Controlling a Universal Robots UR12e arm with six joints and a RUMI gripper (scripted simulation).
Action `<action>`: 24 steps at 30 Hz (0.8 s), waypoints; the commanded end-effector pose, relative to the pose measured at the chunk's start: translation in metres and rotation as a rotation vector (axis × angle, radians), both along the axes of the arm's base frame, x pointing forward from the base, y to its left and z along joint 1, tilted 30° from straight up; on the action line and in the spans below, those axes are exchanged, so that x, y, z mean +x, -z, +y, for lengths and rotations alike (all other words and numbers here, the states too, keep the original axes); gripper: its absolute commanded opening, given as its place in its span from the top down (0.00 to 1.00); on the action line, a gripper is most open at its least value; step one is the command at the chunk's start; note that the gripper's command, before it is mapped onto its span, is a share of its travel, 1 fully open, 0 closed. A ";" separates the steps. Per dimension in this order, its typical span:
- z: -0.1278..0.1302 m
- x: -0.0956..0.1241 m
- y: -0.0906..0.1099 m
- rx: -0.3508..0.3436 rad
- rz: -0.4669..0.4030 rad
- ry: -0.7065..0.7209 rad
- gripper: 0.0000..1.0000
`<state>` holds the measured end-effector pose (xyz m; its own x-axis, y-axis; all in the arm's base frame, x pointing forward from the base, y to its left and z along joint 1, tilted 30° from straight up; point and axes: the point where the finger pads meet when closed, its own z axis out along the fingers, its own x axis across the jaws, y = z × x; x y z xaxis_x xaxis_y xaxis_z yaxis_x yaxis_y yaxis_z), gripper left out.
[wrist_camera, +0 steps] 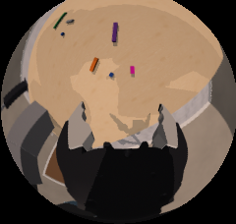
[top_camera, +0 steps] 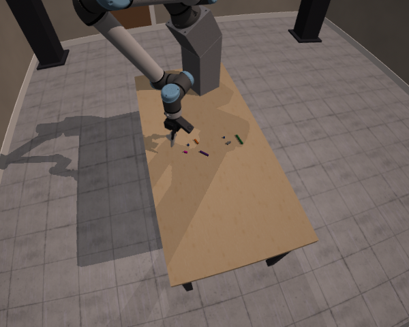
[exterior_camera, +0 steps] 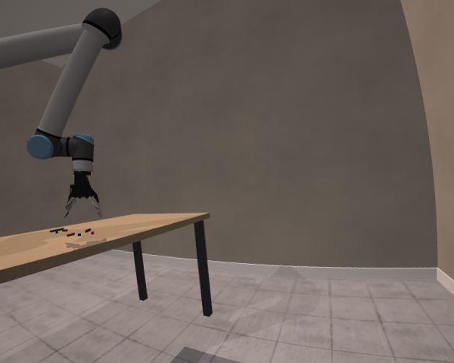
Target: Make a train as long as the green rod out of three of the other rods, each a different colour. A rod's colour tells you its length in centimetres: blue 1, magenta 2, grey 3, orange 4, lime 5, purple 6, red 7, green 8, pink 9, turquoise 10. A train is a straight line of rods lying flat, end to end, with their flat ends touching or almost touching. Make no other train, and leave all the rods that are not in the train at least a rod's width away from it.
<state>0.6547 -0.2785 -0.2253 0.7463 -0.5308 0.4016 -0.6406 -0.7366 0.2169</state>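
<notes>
My gripper (exterior_camera: 83, 216) (wrist_camera: 122, 102) is open and empty above the table. The green rod (top_camera: 238, 139) (exterior_camera: 57, 230) (wrist_camera: 60, 21) lies at the far side of the group, with the grey rod (top_camera: 228, 142) (wrist_camera: 70, 22) and one blue rod (top_camera: 223, 137) (wrist_camera: 62, 34) near it, apart. The purple rod (top_camera: 204, 153) (exterior_camera: 87, 230) (wrist_camera: 115, 32) lies alone. The orange rod (top_camera: 196, 141) (exterior_camera: 70, 234) (wrist_camera: 94, 65), a second blue rod (top_camera: 187, 144) (exterior_camera: 79, 234) (wrist_camera: 111, 75) and the magenta rod (top_camera: 185, 152) (exterior_camera: 92, 232) (wrist_camera: 132, 70) lie nearer my gripper, all apart.
The rods lie on the wooden table (top_camera: 232, 211) (exterior_camera: 160, 223). The arm's grey pedestal (top_camera: 201, 67) stands at the table's back end. Shadows of the arm and gripper fall across the table. The table's left edge is close to my gripper in the top view.
</notes>
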 end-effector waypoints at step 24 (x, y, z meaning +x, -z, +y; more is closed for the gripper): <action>-0.012 -0.009 0.002 -0.017 -0.066 -0.033 0.00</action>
<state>0.6456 -0.2910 -0.2282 0.7347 -0.4998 0.4587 -0.6299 -0.7536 0.1879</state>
